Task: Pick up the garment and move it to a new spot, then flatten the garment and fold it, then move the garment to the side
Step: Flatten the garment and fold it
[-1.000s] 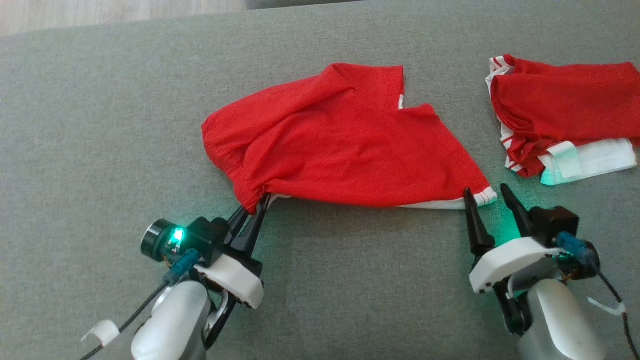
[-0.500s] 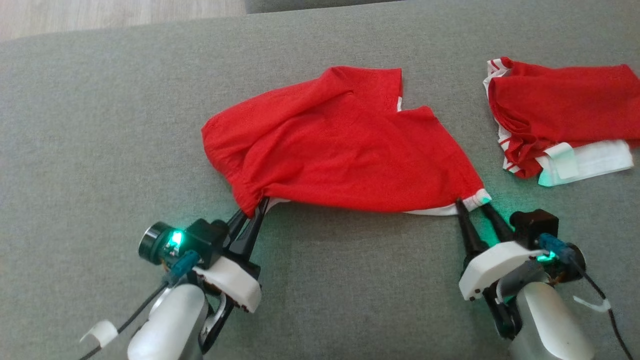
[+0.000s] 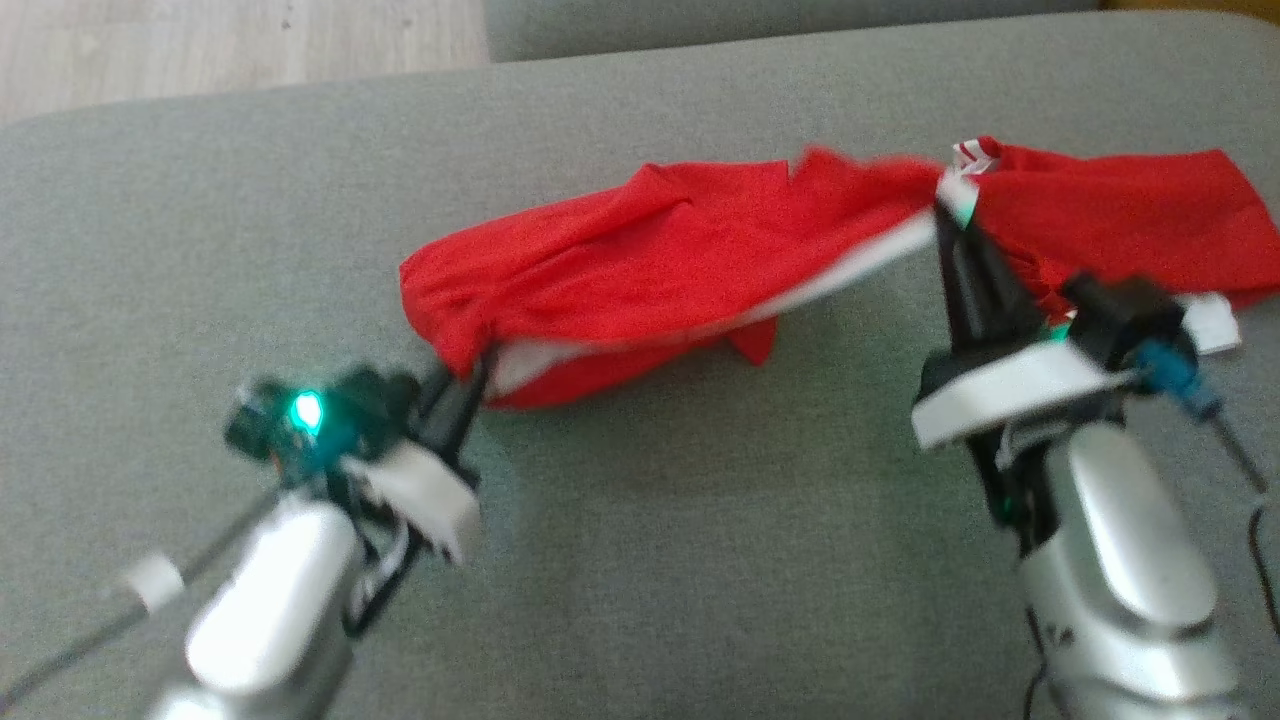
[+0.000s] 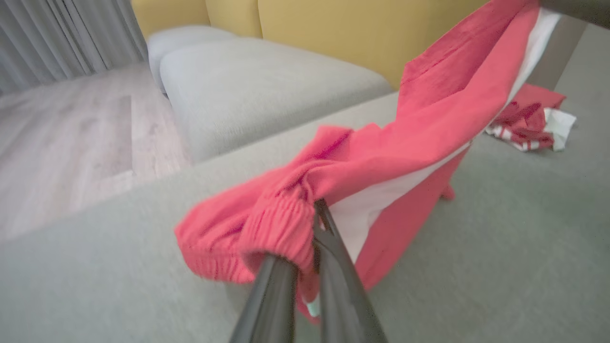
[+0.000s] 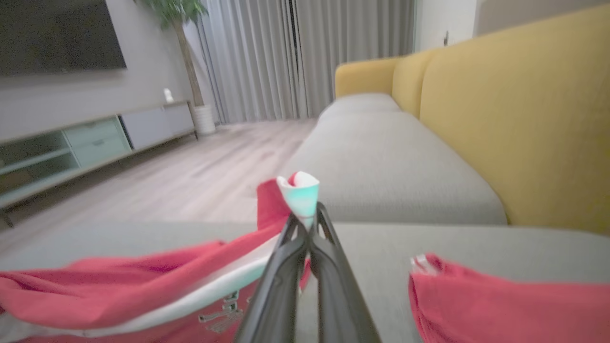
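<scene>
On the grey sofa seat (image 3: 700, 560), mid-cushion: red garment (image 3: 650, 250) strung between both arms, near edge off the fabric, far part draped on the cushion.

Left gripper (image 3: 462, 380) is clamped on the gathered elastic corner, low, close to the seat. Right gripper (image 3: 955, 225) is clamped on the white-trimmed corner, higher and further back, so the white hem runs as a taut slanted line between them.

Reads as the pick-up step. Two corners of one edge are gripped so the cloth hangs as a sheet, not a wad, which should make flattening easier.

Grip check from the wrist views:
- Left has a thick bunch of elastic between the fingers and looks solid.
- Right is thin. Only a small curl of trim pokes past the tips, so it could slip under tension.

Second red-and-white garment (image 3: 1120, 200) lies on the seat just behind the right gripper. In the head view the raised corner overlaps it; can't tell if they touch. Risk is dragging it along.

My guess for the next move: carry to open seat away from that piece, keeping tension even. Flatten, fold and move aside not yet done.
</scene>
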You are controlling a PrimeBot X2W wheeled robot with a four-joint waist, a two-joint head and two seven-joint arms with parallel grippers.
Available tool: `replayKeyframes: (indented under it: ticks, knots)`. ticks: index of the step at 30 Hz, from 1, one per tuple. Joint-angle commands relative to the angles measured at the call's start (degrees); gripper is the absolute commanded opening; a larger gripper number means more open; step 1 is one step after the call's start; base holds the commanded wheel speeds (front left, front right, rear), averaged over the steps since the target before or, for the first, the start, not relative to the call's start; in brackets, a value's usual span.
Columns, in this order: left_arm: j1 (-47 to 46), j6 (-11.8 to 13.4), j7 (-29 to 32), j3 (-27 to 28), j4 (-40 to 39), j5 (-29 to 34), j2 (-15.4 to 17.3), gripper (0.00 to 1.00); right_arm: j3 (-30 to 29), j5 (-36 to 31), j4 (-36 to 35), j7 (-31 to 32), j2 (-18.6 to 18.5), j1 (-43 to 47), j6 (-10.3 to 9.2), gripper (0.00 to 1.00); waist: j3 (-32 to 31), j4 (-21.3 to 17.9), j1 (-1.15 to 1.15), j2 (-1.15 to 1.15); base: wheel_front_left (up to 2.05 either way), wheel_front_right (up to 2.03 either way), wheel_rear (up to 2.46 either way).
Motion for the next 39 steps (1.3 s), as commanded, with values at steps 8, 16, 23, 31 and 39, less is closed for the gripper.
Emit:
replayKeyframes:
  ticks: [8,16,23,31,39]
  knots:
    - [-17.7,-0.9,11.7,1.6,-10.3,-6.9,7.6,0.0,2.0,7.8,-8.8,5.7,-1.1,-11.5,-0.05,0.0,-4.8,1.9,0.0,0.0,0.0,0.0,0.0]
    - [-21.8,-0.9,15.5,1.4,-14.3,-12.4,10.0,0.0,0.9,8.5,-8.5,7.6,-0.5,-13.9,-0.05,0.0,-7.6,2.4,0.0,0.0,0.0,0.0,0.0]
    - [-19.2,0.0,15.5,1.8,-17.8,-13.8,10.8,0.0,-0.2,7.4,-9.3,8.3,-0.3,-11.4,-0.05,0.0,-8.6,2.6,0.0,0.0,0.0,0.0,0.0]
    - [-15.6,2.1,16.1,3.1,-25.7,-15.9,11.6,0.0,-1.8,6.7,-15.4,11.8,-0.2,-8.1,-0.05,0.0,-9.8,2.7,0.0,0.0,0.0,0.0,0.0]
    - [-13.5,4.3,17.8,3.8,-32.1,-16.4,12.7,0.0,-2.8,6.5,-21.9,15.9,-0.1,-6.6,-0.05,0.0,-9.6,2.2,0.0,0.0,0.0,0.0,0.0]
